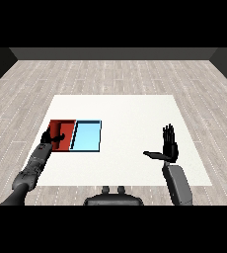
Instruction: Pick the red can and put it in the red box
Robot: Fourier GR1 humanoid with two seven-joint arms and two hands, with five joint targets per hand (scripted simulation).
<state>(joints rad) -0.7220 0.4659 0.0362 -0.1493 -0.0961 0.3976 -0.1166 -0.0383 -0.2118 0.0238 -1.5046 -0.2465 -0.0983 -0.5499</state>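
While my left robot hand [53,138] hovers over the red tray [66,127], its fingers curl round something red, which I take to be the red can, though I cannot separate it from the tray beneath. I judge it light, stiff and smooth, best held round its middle. My right robot hand [169,147] stands open, well apart, above the worktop [130,113]. No label is readable.

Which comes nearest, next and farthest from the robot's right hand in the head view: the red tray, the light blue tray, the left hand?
From the right hand:
1. Light blue tray, table's left half, nearest.
2. Red tray, just beyond it.
3. Left hand, over the red tray's left part, farthest.
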